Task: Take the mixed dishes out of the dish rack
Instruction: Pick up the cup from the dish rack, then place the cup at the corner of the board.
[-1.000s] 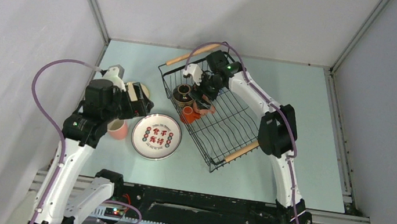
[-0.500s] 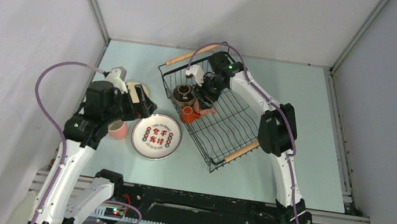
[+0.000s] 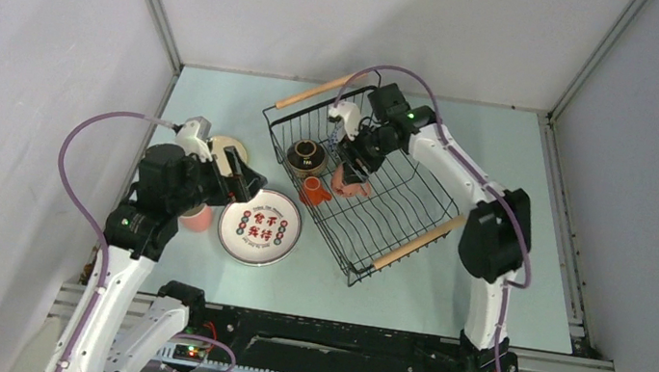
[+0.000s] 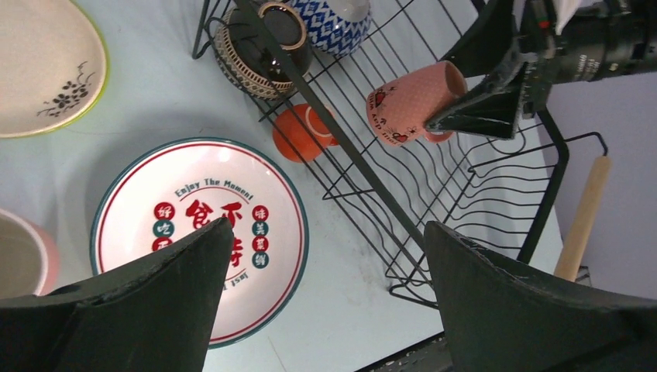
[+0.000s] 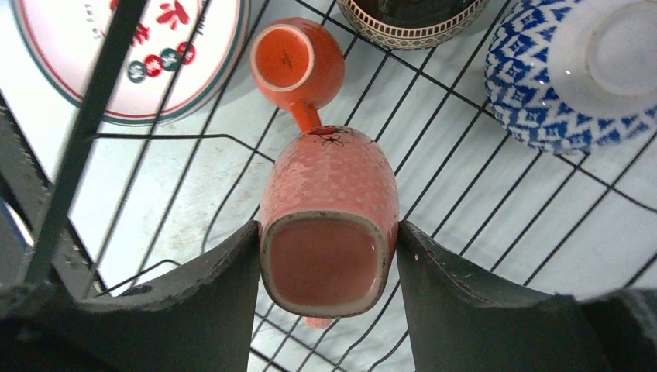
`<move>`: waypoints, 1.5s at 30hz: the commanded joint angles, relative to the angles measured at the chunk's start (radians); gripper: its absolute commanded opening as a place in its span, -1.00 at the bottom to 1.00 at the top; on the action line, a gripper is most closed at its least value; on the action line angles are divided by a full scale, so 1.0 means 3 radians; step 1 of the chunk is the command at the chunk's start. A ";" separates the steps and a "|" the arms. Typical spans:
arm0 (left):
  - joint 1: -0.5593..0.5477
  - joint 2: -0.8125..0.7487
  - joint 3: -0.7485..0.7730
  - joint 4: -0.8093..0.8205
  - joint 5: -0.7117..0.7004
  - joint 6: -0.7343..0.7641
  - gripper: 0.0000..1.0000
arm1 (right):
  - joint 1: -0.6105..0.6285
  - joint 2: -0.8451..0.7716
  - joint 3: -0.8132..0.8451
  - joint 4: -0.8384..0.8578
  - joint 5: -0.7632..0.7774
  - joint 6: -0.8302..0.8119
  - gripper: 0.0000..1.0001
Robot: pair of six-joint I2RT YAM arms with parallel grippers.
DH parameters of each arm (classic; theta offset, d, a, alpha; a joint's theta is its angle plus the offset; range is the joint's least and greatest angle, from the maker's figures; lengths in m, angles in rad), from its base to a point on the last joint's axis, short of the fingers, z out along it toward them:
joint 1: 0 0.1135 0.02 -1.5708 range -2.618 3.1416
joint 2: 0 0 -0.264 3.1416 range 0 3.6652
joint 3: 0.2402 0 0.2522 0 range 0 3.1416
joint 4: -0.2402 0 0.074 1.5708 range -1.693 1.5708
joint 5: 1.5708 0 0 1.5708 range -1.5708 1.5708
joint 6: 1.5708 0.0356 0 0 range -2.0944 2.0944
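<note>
My right gripper point(image 5: 328, 267) is shut on a pink mug point(image 5: 329, 186), fingers pressed on both sides of its base. The mug hangs tilted over the black wire dish rack point(image 3: 369, 221). An orange cup point(image 5: 298, 66), a dark patterned cup point(image 4: 263, 39) and a blue-and-white bowl point(image 5: 573, 77) lie in the rack's left end. Left of the rack, my left gripper point(image 4: 329, 287) stands open and empty above the plate with red characters point(image 4: 200, 232).
A cream saucer point(image 4: 42, 66) and a second pink mug point(image 3: 197, 217) sit on the table left of the plate. The rack has wooden handles at its far left point(image 3: 320, 90) and near right point(image 3: 420, 241). Grey walls enclose the table.
My right gripper has closed on the pink mug and raised it off the rack floor, shifting right. The left arm has drifted slightly to the right, jaws still wide.
</note>
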 commanded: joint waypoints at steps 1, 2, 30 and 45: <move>-0.0038 -0.0096 -0.0058 0.0273 0.0205 -0.0138 0.99 | -0.0034 -0.0651 -0.0297 0.0545 -0.0067 0.0492 -0.70; -0.0048 -0.0112 -0.0083 0.0315 0.0213 -0.0164 0.99 | -0.0041 -0.0781 -0.0395 0.0587 -0.0052 0.0616 -0.70; -0.0642 -0.0031 -0.0376 0.2065 0.0650 -0.1092 0.99 | 0.0101 -0.2337 -0.1871 0.2793 -0.0147 0.3364 -0.77; -0.0849 0.0000 -0.0785 0.3271 0.0529 -0.1881 0.97 | 0.0274 -0.2485 -0.2282 0.3703 -0.0423 0.4120 -0.78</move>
